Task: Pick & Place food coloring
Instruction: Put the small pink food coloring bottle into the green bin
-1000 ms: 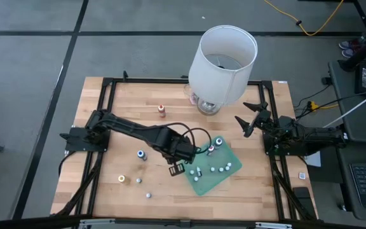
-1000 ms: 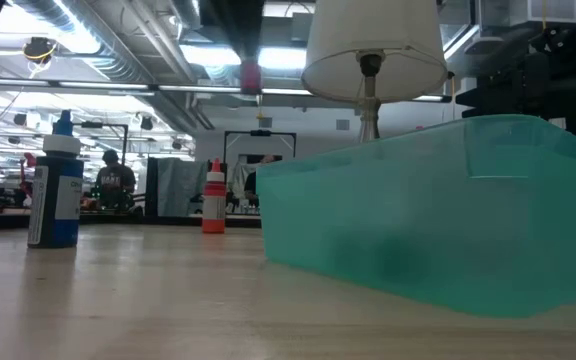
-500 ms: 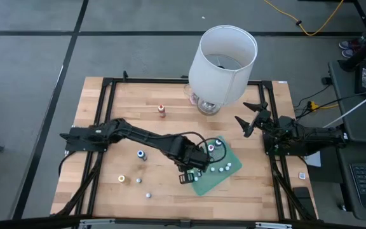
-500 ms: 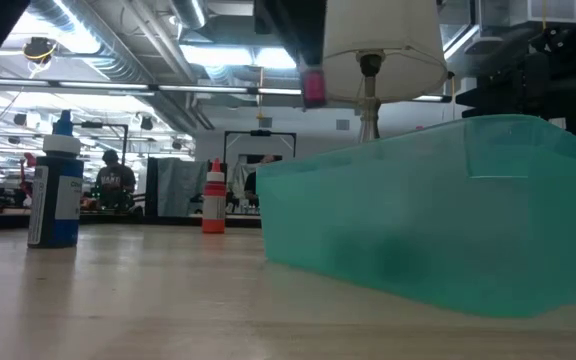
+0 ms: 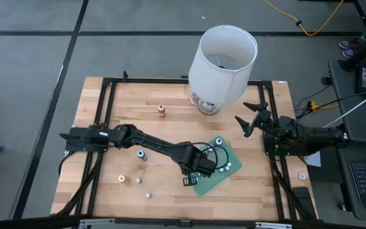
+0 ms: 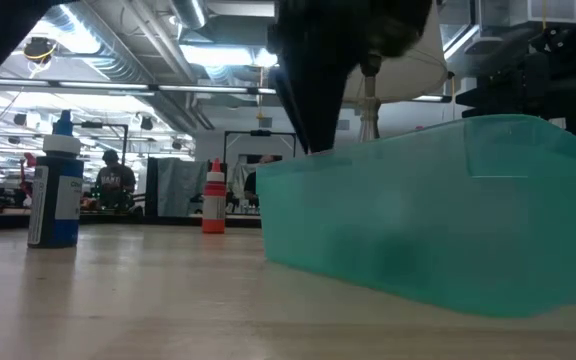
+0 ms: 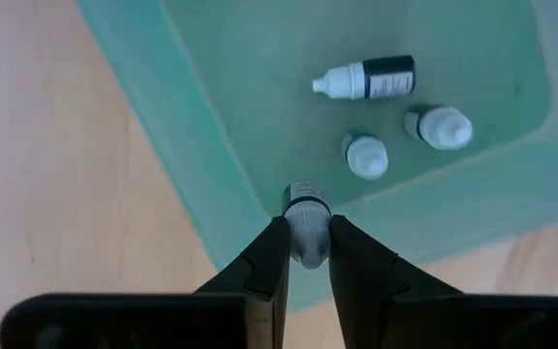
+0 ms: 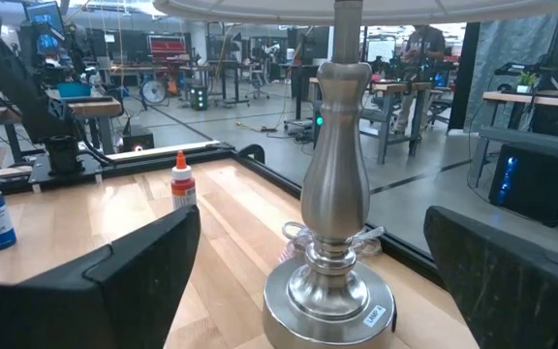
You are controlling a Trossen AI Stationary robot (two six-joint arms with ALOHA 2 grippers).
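Observation:
My left gripper point(image 7: 308, 254) is shut on a tiny whitish food coloring bottle point(image 7: 307, 215) just inside the green tray point(image 5: 222, 180), reaching over its wall point(image 7: 197, 184). In the high view this gripper point(image 5: 203, 169) is over the tray's left part. More bottles are in the tray, three of them close by: one on its side point(image 7: 366, 78), two upright point(image 7: 366, 155). Other bottles stand on the table: blue point(image 5: 142, 154), yellow point(image 5: 122, 179), orange point(image 5: 162, 111). My right gripper point(image 5: 250, 121) waits open by the table's right edge, next to the lamp. My left gripper pinches the bottle between its two fingertips point(image 7: 271, 254), on its whitish end point(image 7: 308, 240), coming from above and pointing down. The bottle hangs below the fingers inside the tray. Whether its lower end point(image 7: 304, 188) touches the tray floor cannot be told.
A big white lamp point(image 5: 224, 60) stands at the far edge; its metal base point(image 8: 332, 262) is right ahead of my right gripper. In the low view the tray wall point(image 6: 438, 220) fills the right side and hides the left gripper's fingers; the blue bottle point(image 6: 56, 190) stands left.
My left gripper has carried the bottle toward the table's right, from over the bare wood to over the green tray, and has come down. In the low view the bottle has sunk from well above the tray to behind its wall. The gripper has stayed shut on it.

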